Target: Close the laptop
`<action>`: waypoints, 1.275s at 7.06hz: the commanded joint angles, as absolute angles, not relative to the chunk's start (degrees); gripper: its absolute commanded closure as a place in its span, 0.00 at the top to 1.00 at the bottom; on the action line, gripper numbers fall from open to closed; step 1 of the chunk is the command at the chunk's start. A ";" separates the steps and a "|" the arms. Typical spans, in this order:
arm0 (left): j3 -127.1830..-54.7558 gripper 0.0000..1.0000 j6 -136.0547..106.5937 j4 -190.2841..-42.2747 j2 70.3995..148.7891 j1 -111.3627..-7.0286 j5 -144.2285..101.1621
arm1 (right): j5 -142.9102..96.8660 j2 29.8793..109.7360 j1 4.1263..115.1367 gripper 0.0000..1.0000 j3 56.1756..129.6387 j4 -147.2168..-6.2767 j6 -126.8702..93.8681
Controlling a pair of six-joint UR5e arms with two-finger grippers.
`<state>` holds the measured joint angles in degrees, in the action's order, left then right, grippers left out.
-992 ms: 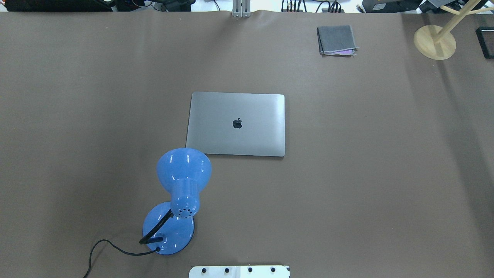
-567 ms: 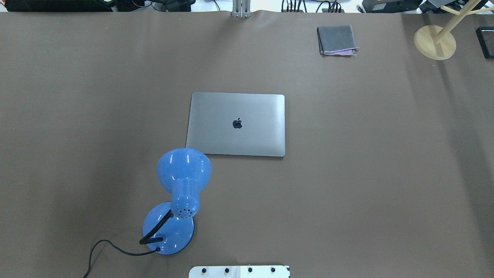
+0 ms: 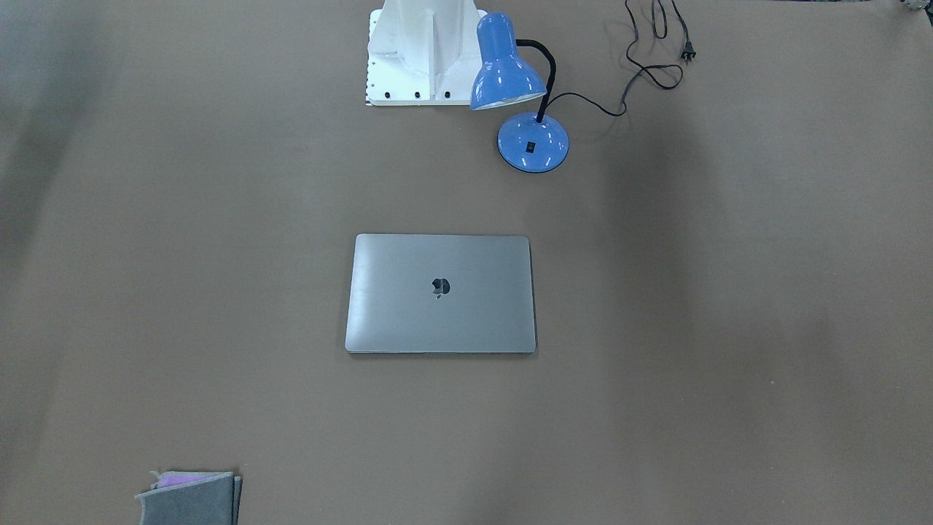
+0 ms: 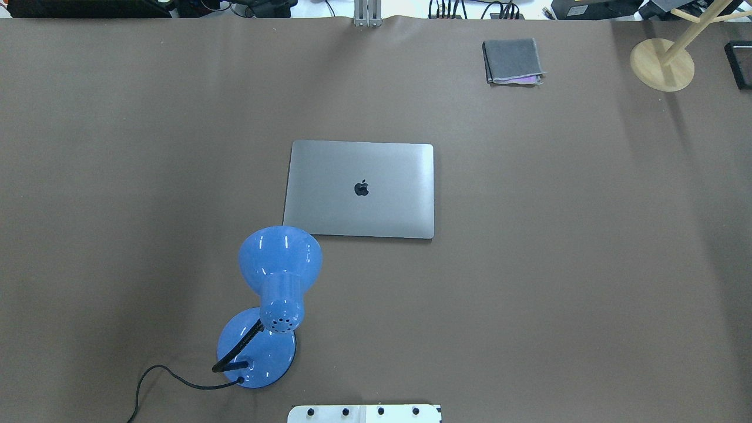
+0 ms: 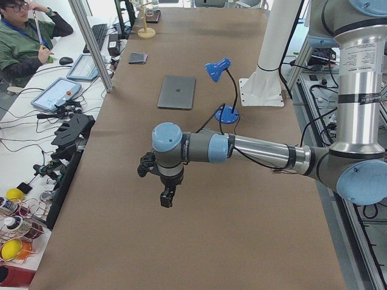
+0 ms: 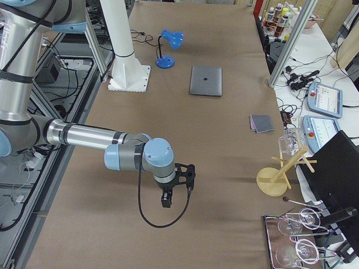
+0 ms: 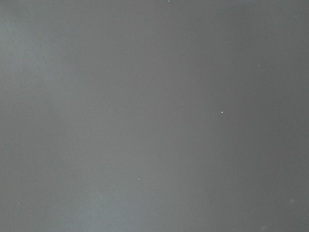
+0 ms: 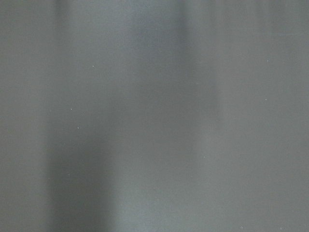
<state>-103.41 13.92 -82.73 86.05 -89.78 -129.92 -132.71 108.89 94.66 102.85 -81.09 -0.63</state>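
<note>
The space-grey laptop (image 4: 359, 189) lies flat at the middle of the brown table with its lid down and the dark apple logo facing up. It also shows in the front-facing view (image 3: 440, 293), the exterior left view (image 5: 176, 92) and the exterior right view (image 6: 206, 80). My left gripper (image 5: 165, 198) hangs over bare table far from the laptop, seen only in the exterior left view. My right gripper (image 6: 166, 200) hangs over bare table at the other end, seen only in the exterior right view. I cannot tell whether either is open or shut. Both wrist views show only bare table.
A blue desk lamp (image 4: 276, 276) stands just left of the laptop's near corner, its cord (image 4: 170, 376) trailing off. A grey felt pouch (image 4: 512, 61) lies at the far right. A wooden stand (image 4: 662, 63) sits at the far right corner. The white robot base (image 3: 423, 51) stands at the near edge.
</note>
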 commanded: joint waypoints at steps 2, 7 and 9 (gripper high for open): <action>-105.02 0.98 14.15 -83.41 86.04 -89.82 -129.90 | -132.80 109.25 94.57 1.00 102.57 -80.95 -0.62; -105.64 0.98 14.41 -83.50 85.08 -89.82 -129.90 | -132.89 109.25 94.48 1.00 102.57 -80.77 -0.61; -105.73 0.98 14.41 -83.50 84.81 -89.82 -129.99 | -133.07 109.25 94.39 1.00 102.66 -80.68 -0.53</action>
